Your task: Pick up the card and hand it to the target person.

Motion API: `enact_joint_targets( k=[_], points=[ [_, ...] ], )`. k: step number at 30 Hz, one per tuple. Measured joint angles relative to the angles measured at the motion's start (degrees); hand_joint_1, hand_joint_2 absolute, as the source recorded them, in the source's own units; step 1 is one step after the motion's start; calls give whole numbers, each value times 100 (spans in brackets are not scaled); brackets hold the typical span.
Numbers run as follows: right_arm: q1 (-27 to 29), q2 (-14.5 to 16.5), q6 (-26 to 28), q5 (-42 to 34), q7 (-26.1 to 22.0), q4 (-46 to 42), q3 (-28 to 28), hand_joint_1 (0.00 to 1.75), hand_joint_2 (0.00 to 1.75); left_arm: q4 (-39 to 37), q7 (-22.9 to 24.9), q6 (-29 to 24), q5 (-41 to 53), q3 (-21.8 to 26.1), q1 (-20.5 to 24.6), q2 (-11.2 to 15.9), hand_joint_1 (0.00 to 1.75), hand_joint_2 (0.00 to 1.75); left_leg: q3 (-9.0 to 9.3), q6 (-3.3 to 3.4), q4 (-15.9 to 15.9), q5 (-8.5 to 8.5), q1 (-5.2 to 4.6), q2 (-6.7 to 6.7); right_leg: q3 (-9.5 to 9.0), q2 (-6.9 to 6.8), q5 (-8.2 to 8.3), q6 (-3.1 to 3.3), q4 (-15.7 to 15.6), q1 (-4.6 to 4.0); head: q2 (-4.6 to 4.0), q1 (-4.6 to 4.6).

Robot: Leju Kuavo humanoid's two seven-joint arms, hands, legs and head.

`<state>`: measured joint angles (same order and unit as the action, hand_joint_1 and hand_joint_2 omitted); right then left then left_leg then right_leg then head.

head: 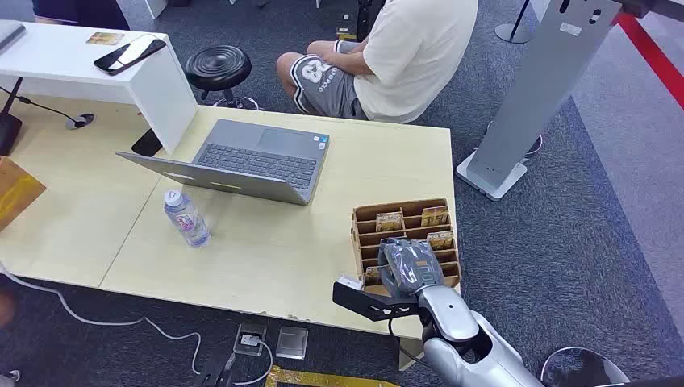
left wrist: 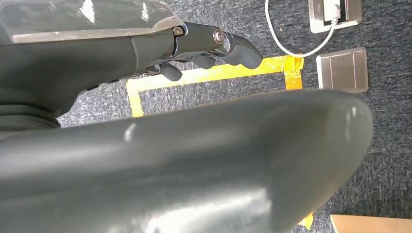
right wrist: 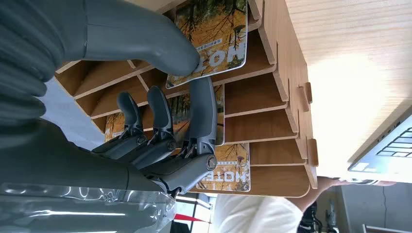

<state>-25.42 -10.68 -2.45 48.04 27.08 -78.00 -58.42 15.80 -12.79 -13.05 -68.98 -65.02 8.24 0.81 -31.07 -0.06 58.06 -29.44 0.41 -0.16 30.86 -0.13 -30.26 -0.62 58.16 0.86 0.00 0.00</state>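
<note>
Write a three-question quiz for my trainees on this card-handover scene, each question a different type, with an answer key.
1. True or false: the water bottle stands inside the wooden card rack.
2. Multiple choice: the right robot hand is at A) the laptop, B) the wooden card rack, C) the stool.
3. Short answer: which part of the right robot hand presses on a card in the right wrist view?

Key: 1 false, it stands on the table; 2 B; 3 the thumb.
</note>
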Motion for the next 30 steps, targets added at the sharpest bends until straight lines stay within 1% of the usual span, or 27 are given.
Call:
enact_joint_targets(
  k=[7, 15, 20, 24, 30],
  points=[
    [1, 5, -5, -1, 0, 9, 0, 133, 175, 0, 16, -2, 10, 0, 0, 0, 0, 0, 1, 0, 0, 0, 0, 0, 0, 0, 0, 0, 0, 0, 0, 0],
    [6, 5, -42, -8, 0, 28, 0, 146, 175, 0, 24, -2, 27, 2, 0, 0, 0, 0, 3, 0, 0, 0, 0, 1, -2, 0, 0, 0, 0, 0, 0, 0],
    [8, 5, -42, -9, 0, 34, 0, 149, 175, 2, 24, -1, 62, 2, 0, 0, 0, 0, 4, 0, 0, 0, 0, 1, -3, 1, 0, 0, 0, 0, 0, 0],
    [8, 5, -42, -9, 0, 34, 0, 154, 175, 2, 21, -1, 84, 2, 0, 0, 0, 175, 5, 0, 0, 0, 0, 1, -3, 1, 0, 0, 0, 0, 0, 0],
    [9, 5, -43, -23, -2, 38, 1, 154, 175, 1, -46, -1, 233, 1, -5, 0, 0, 175, 5, 0, 0, 0, 0, 1, -4, 1, 0, 0, 0, 0, 0, 0]
  ],
)
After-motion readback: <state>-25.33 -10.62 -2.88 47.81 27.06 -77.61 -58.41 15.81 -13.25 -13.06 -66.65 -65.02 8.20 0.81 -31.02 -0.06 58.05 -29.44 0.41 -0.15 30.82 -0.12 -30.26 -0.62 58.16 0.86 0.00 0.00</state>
